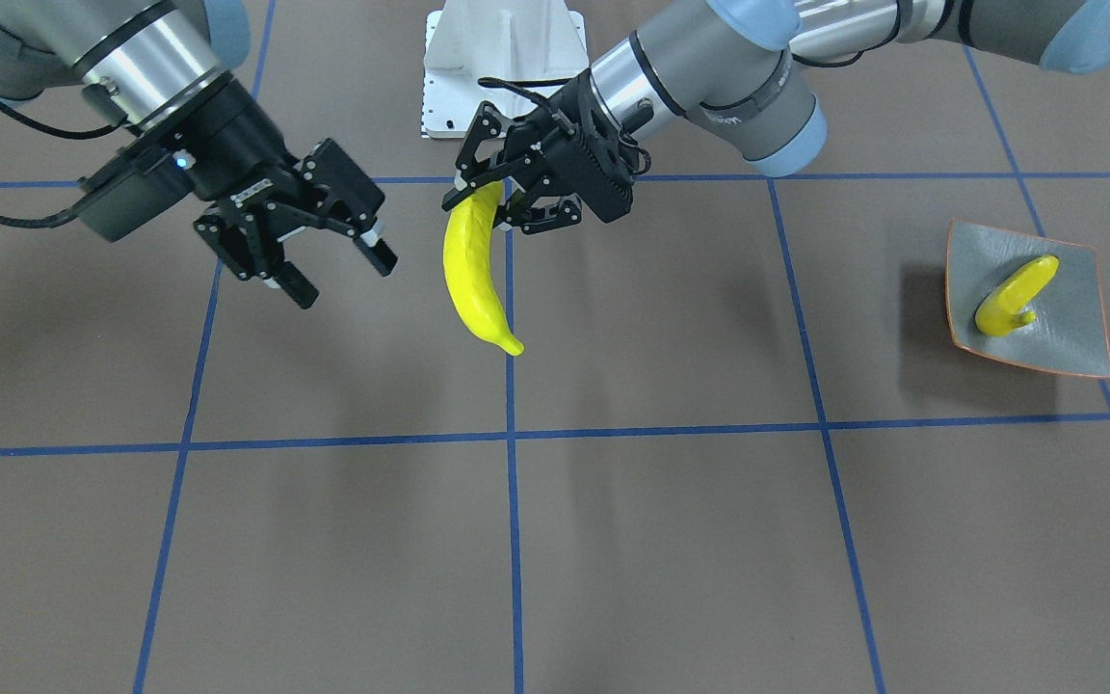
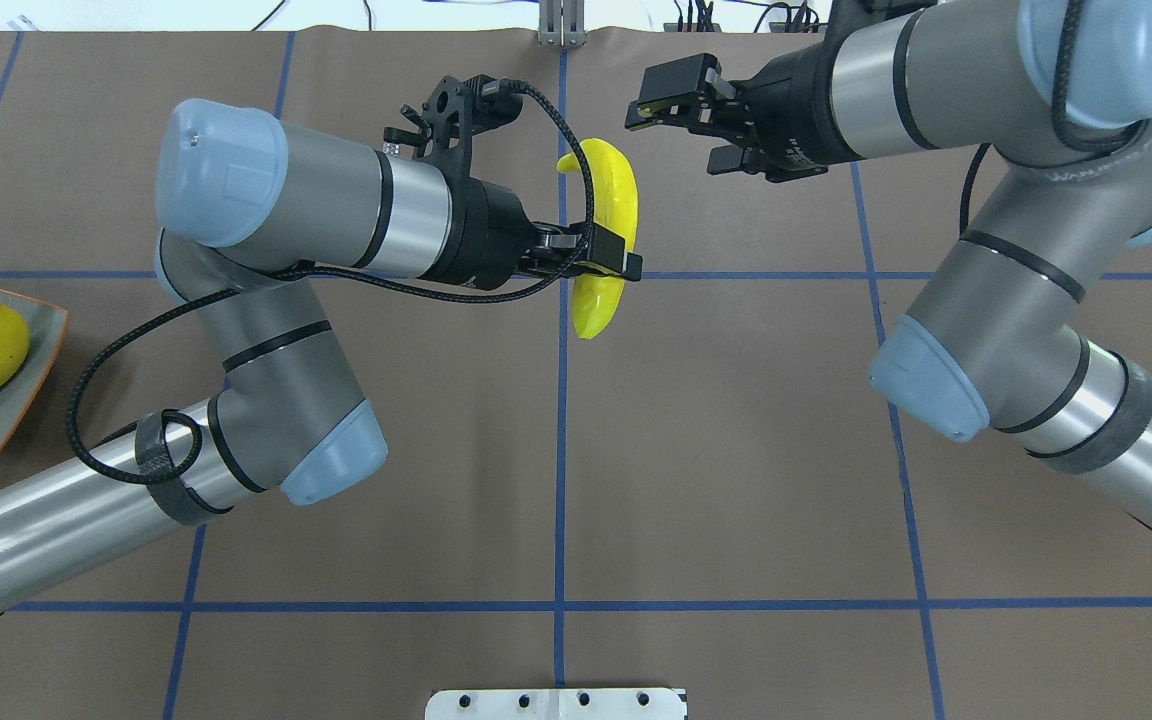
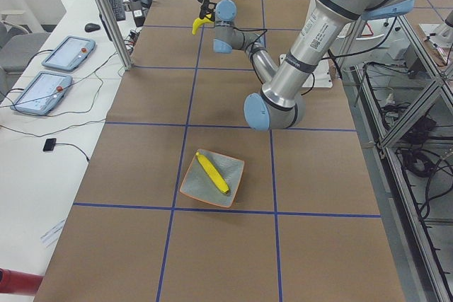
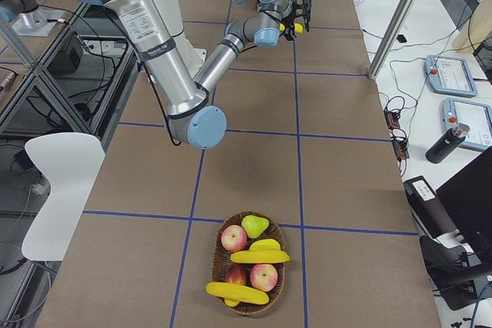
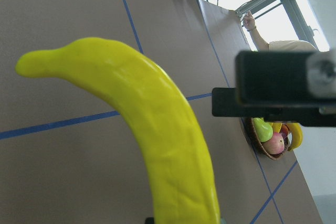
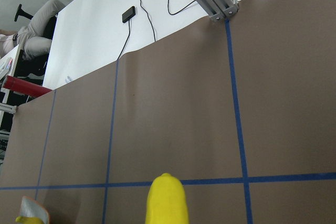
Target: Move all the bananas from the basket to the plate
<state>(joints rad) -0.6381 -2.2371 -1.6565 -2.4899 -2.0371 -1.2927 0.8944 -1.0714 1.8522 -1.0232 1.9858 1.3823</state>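
A banana (image 1: 473, 275) is held clamped in the left gripper (image 1: 502, 198) above mid-table — likely because basket (image 4: 216, 255) and plate (image 1: 1066, 333) are set at opposite ends; the right gripper (image 1: 343, 275) is seen spread and empty beside it. A second banana (image 1: 1013, 294) is laid on the plate; two others (image 4: 260, 256) are left in the basket.

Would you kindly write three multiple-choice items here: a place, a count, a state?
1. Where is the banana by the left gripper? A clamped in it, above the table; B flat on the table; C against a cup.
2. How many bananas lie on the plate? A none; B one; C three.
3. How is the right gripper? A shut on a banana; B shut on a cloth; C open, empty.
Answers: A, the gripper clamps its upper end; B, a single banana rests there; C, its jaws stand apart, empty.
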